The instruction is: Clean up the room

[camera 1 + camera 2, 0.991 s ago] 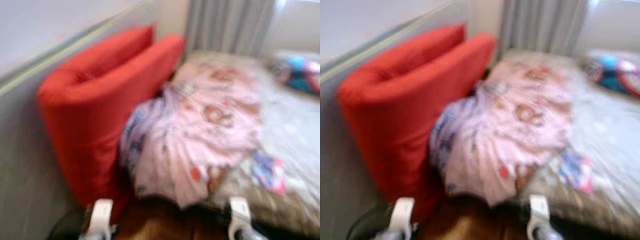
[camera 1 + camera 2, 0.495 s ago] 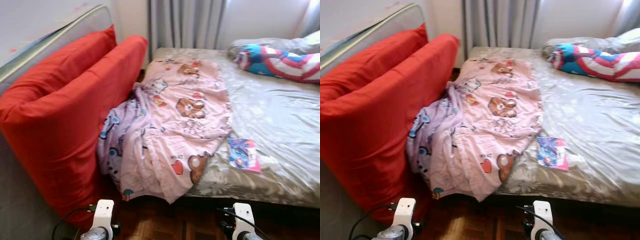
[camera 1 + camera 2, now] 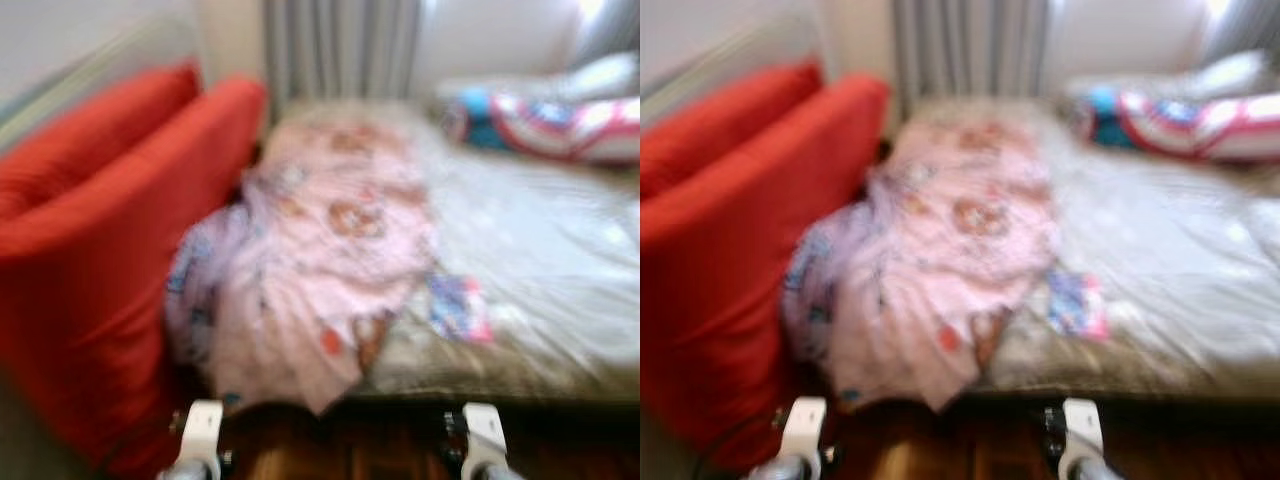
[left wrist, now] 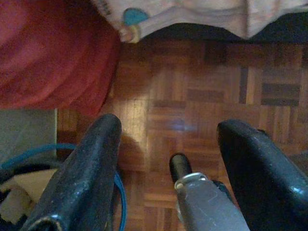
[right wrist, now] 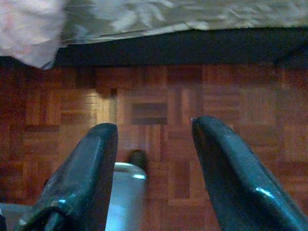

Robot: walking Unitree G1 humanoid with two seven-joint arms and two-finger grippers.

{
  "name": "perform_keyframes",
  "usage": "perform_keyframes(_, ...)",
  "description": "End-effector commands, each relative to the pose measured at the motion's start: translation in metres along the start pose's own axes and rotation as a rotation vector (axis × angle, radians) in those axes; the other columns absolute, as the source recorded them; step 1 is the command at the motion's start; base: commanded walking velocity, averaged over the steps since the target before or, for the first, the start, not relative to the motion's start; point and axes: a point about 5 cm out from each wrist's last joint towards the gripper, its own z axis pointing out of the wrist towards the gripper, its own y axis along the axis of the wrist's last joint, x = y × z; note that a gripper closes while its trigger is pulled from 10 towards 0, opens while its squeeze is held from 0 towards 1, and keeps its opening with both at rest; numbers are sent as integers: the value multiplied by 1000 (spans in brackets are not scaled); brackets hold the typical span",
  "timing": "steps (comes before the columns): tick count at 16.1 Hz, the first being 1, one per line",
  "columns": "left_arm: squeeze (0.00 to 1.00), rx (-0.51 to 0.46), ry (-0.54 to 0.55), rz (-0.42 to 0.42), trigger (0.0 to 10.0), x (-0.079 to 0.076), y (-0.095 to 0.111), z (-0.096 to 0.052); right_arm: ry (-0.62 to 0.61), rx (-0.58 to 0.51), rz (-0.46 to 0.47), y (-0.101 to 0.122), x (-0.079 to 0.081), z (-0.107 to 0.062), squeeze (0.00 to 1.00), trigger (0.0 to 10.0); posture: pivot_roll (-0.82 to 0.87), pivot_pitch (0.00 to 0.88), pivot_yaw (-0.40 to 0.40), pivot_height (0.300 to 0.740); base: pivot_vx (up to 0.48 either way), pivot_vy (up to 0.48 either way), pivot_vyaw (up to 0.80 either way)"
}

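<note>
Bare parquet floor (image 4: 192,96) ahead — red cushions (image 3: 90,260) left, bed (image 3: 540,280) beyond.

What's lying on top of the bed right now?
On the bed: a crumpled pink blanket spilling over the near edge, a small colourful booklet, and a blue-red-white pillow. Whatever lies beneath the blanket is hidden.

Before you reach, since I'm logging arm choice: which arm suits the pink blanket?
Probably left. The pink blanket hangs off the bed's left side, nearer the left gripper than the right gripper; both open.
</note>
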Motion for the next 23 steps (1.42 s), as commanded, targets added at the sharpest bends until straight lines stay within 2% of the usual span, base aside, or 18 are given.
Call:
perform_keyframes(1,0,2,-12,10,10000,-5,1,0,-15,-2,-8,1,-5,-1,0,10000,-37,0,35,740,0,-281,-700)
perform_keyframes(4,0,1,-11,9,10000,-5,1,0,-18,-7,-5,1,-5,-1,0,10000,-37,0,35,740,0,-84,-496)
perform_keyframes(12,0,-12,-5,-26,10000,-5,2,1,-16,-30,24,4,-5,-1,0,10000,-35,0,33,740,0,0,0)
perform_keyframes(16,0,-14,-11,-8,10000,-5,3,1,-18,-29,21,4,-5,-1,0,10000,-35,0,33,740,0,0,0)
perform_keyframes(21,0,-12,-10,-9,10000,-5,3,1,-20,-30,22,4,-6,-1,0,10000,-36,0,33,740,0,-480,0)
perform_keyframes(23,0,-10,-2,-5,10000,-5,3,1,-19,-31,22,4,-6,-1,0,10000,-36,0,33,740,0,0,0)
